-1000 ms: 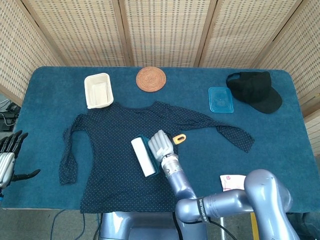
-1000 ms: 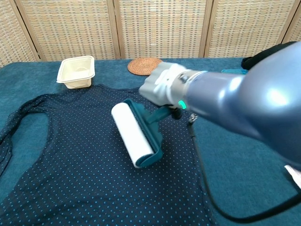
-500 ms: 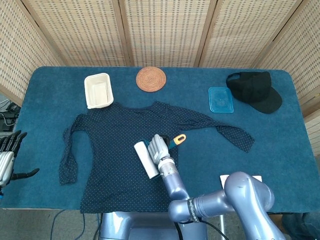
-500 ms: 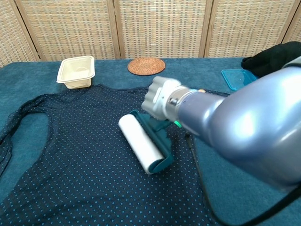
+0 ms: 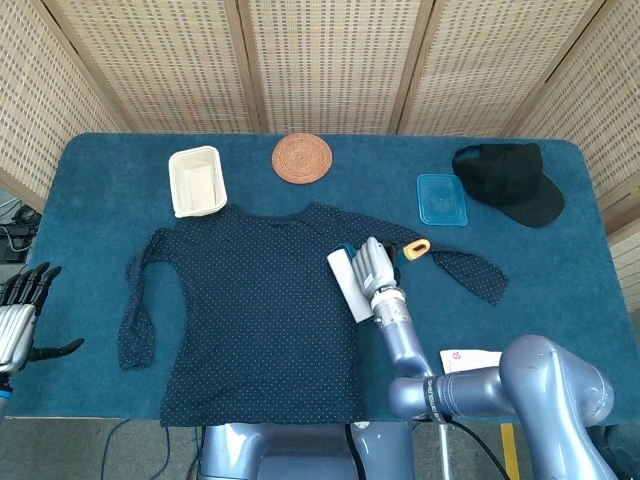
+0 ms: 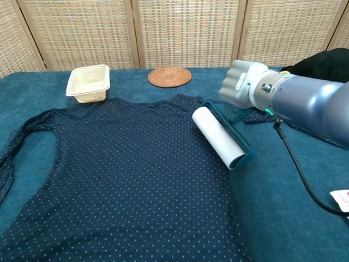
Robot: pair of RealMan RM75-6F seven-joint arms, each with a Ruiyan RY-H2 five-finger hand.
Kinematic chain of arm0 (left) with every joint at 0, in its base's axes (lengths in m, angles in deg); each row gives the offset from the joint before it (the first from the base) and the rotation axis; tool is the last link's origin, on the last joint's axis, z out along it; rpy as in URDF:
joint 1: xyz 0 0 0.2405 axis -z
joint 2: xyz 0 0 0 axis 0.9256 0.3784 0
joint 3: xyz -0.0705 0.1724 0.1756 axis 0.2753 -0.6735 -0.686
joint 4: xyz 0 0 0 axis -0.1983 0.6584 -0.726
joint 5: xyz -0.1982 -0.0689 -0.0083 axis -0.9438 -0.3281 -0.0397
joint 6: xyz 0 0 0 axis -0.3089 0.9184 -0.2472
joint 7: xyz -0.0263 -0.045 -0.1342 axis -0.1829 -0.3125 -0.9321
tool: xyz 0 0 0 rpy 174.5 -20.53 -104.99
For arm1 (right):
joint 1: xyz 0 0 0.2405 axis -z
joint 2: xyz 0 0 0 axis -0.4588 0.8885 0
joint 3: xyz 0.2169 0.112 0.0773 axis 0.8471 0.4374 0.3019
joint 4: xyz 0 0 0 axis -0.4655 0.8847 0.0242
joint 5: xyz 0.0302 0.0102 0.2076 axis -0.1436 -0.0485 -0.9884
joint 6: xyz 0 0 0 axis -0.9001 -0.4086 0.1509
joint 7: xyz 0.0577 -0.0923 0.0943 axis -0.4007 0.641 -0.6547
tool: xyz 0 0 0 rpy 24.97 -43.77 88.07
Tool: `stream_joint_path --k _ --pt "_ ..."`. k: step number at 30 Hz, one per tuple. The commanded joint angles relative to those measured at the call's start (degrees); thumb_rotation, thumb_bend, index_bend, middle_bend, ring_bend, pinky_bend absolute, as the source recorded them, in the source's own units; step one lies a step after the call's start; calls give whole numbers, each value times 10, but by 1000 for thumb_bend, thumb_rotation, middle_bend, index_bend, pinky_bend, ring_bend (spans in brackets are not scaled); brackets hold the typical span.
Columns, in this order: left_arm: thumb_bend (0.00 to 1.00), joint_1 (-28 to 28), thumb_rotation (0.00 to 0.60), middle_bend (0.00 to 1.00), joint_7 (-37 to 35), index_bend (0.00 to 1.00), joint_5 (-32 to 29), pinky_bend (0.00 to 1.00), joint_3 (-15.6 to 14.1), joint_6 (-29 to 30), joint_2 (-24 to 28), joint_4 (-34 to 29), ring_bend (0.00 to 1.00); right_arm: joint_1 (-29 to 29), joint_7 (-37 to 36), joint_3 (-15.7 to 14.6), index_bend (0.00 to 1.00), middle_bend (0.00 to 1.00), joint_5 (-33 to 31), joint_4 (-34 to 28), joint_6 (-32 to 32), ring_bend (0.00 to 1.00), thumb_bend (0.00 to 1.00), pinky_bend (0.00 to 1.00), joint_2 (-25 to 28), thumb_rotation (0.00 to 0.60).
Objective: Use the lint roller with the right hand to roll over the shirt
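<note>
White lint roller [image 5: 349, 285] gripped by the right hand [image 5: 376, 265], laid on the dotted shirt [image 5: 260, 310] at its right edge, left hand [image 5: 18, 315] empty with fingers apart.

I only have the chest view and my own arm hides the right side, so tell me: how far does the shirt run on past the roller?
Observer: In the head view only the sleeve runs on to the right. The body of the shirt ends about where the roller lies.
Operator: Where is my left hand? I can't see it.
Observer: The left hand is over the left edge of the table, fingers apart, holding nothing.
Operator: Anything behind that sleeve?
Observer: A blue container sits behind it, apart from the cloth, beside the black cap.
</note>
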Motion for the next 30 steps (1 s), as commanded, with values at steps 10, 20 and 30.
stream_joint_path --k 10,20,30 --pt "0 -1 600 0 -9 0 -2 0 0 0 2 3 0 -43 60 20 728 1000 1 1 -3 1000 692 1000 -71 600" --pt "0 3 600 0 -12 0 -4 0 -1 -8 1 8 0 -96 130 47 728 1000 -11 -7 12 1000 691 1000 -139 600" --pt "0 3 600 0 -13 0 -4 0 -2 -8 0 10 0 -100 129 41 728 1000 -6 -11 15 1000 691 1000 -153 600"
